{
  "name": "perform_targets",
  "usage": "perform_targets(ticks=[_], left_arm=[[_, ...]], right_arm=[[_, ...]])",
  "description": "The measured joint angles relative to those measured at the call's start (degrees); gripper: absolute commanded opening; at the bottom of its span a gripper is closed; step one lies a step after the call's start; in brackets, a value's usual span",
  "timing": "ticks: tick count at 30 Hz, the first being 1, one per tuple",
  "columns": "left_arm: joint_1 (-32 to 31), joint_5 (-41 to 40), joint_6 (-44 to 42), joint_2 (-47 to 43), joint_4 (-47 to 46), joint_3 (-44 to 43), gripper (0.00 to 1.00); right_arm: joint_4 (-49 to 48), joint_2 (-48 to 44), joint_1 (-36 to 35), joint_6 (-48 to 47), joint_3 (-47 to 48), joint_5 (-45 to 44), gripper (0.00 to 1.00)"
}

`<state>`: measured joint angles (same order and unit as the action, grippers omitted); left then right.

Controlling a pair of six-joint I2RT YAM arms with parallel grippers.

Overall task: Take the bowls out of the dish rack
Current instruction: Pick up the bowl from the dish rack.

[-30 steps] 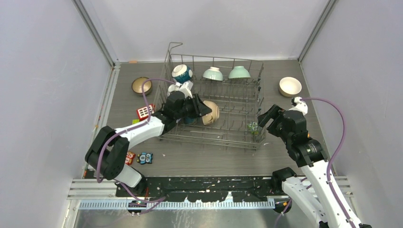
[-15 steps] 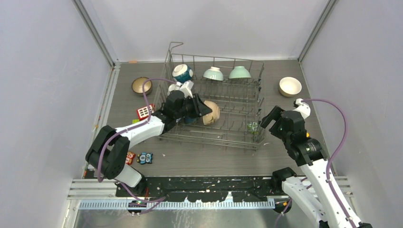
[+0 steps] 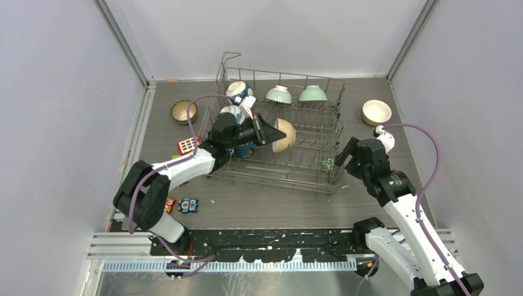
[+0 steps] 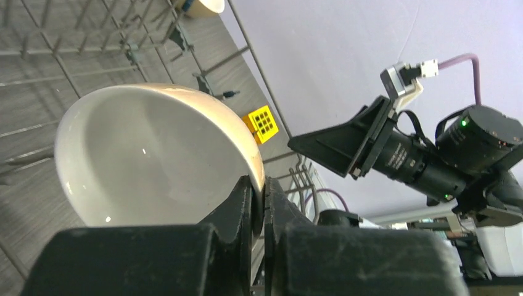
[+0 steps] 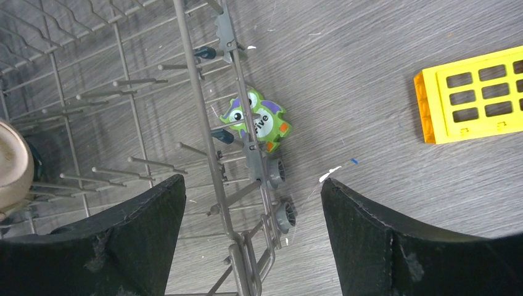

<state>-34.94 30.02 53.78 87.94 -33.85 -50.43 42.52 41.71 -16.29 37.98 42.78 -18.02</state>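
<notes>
Grey wood-grain worktop [image 3: 259, 206] carries the wire dish rack [image 3: 296, 161], which lies under and around the left claw [image 3: 266, 132]. That claw is pinched tight on the rim of a cream bowl [image 3: 284, 134], one finger inside the lip and one outside. The bowl hangs on its side at the claw's tip, over the middle of the rack.

The step in hand looks like lifting this bowl out. A rim pinch lets a bowl swing, so the lift should go straight up and slowly until the bowl clears the tines and the side rail. Only then should it travel out to bare worktop.

Beyond the claw, two mint green bowls [image 3: 279, 94] wait in the far row, and a blue-and-white bowl [image 3: 237, 90] sits behind its wrist.

The right claw [image 3: 346, 157] is spread wide and holds nothing. It hovers at the rack's right end, with a green owl toy [image 5: 257, 120] just ahead of its fingers.
</notes>
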Motion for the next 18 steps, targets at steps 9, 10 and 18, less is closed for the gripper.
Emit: perform_targets(ticks=[9,10,18], left_arm=[[-0.1,2.8,1.0,0.5,-1.0,-0.1,0.00],[-0.1,2.9,1.2,0.5,-1.0,-0.1,0.00],[0.0,4.3,2.0,0.5,-1.5,-0.1,0.00]], right_arm=[[-0.9,-0.3,0.0,0.3,-0.9,1.2,0.84],[-0.9,-0.4,0.0,0.3,-0.9,1.3,0.84],[-0.7,-2.2,0.0,0.3,-0.9,2.2,0.86]])
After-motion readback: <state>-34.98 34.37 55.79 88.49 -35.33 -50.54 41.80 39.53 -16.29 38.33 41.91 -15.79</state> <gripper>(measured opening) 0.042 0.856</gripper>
